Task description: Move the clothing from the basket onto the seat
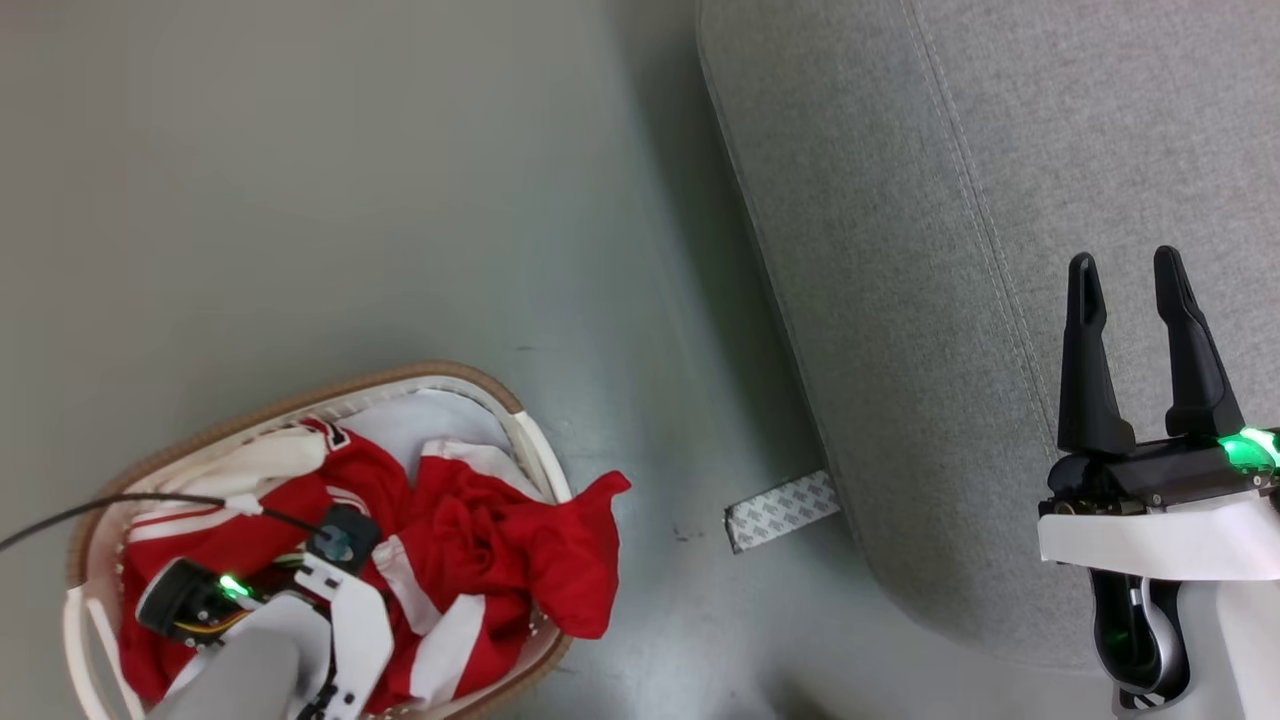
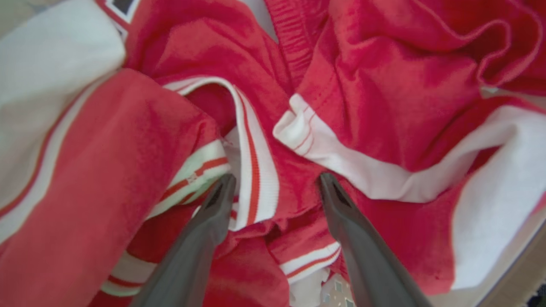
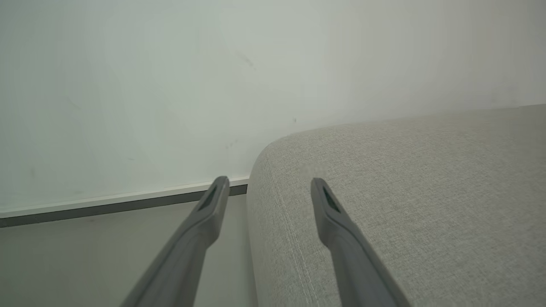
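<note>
Left claw gapes wide, tips at the clothing (right claw spread, empty).

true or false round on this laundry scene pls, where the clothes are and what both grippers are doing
1. All the clothing is in or draped on the basket, none on the seat. True.
2. The left gripper is shut on a red fold. False: its jaws stand open, with the fingers down among the garments.
3. The right gripper is open and empty above the seat. True.
4. The basket stands on the seat. False: it stands on the floor, apart from the seat.
5. A red flap hangs out over the basket's rim. True.
</note>
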You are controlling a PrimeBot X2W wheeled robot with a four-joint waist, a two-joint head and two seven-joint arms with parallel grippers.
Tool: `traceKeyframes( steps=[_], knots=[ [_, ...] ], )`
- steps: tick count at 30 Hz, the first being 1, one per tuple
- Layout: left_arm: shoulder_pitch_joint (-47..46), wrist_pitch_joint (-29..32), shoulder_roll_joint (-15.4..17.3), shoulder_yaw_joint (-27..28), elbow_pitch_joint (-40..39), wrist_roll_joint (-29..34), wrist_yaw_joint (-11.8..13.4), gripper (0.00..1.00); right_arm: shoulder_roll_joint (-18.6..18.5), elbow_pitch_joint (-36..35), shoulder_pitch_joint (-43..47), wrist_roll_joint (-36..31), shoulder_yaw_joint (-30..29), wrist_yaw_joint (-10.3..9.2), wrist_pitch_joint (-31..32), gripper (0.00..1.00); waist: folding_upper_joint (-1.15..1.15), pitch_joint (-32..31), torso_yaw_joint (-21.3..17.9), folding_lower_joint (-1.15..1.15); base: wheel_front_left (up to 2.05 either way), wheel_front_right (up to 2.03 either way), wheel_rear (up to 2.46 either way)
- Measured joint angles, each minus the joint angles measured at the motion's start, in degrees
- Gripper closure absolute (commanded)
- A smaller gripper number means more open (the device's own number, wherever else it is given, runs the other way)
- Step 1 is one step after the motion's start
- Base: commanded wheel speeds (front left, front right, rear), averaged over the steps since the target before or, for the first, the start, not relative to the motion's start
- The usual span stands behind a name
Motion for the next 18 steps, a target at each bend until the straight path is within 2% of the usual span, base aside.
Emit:
traceKeyframes(
  steps=[5, 10, 11, 13, 14, 18],
  knots=[
    [-1.8, 3.1, 0.6, -5.5, 1.9, -1.7, 0.0, 0.00, 0.0, 0.1, -0.3, 1.7, 0.3, 0.00, 0.0, 0.00, 0.00, 2.2, -1.2, 0.00, 0.00, 0.00, 0.00],
    [-4.4, 4.4, 2.2, -8.5, 3.3, -4.4, 0.0, 0.00, 0.1, 0.2, -1.5, 2.7, 0.9, 0.00, 0.0, 0.00, 0.00, 3.9, -2.0, 0.00, 0.00, 0.00, 0.00],
    [-4.6, 4.3, 2.3, -8.9, 3.4, -4.8, 0.0, 0.22, 0.1, 0.2, -1.6, 2.9, 1.0, 0.00, 0.0, 0.00, 0.00, 4.1, -2.2, 0.00, 0.00, 0.00, 0.00],
    [-4.9, 3.3, 2.6, -9.8, 3.5, -5.3, 0.0, 0.83, 0.1, 0.3, -1.8, 3.3, 1.1, 0.00, 0.0, 0.00, 0.00, 4.5, -2.4, 0.00, 0.00, 0.00, 0.00],
    [-5.0, 2.5, 2.7, -10.2, 3.5, -6.0, 0.0, 1.00, 0.1, 0.3, -1.9, 3.3, 1.2, 0.00, 0.0, 0.00, 0.00, 4.6, -2.5, 0.00, 0.00, 0.00, 0.00],
    [-5.2, 0.4, 2.9, -12.7, 3.5, -8.2, 0.0, 1.00, 0.1, 0.6, -1.9, 3.4, 0.9, 0.00, 0.0, 0.00, 0.00, 4.4, -2.3, 0.00, 0.00, 0.00, 0.00]
  ],
)
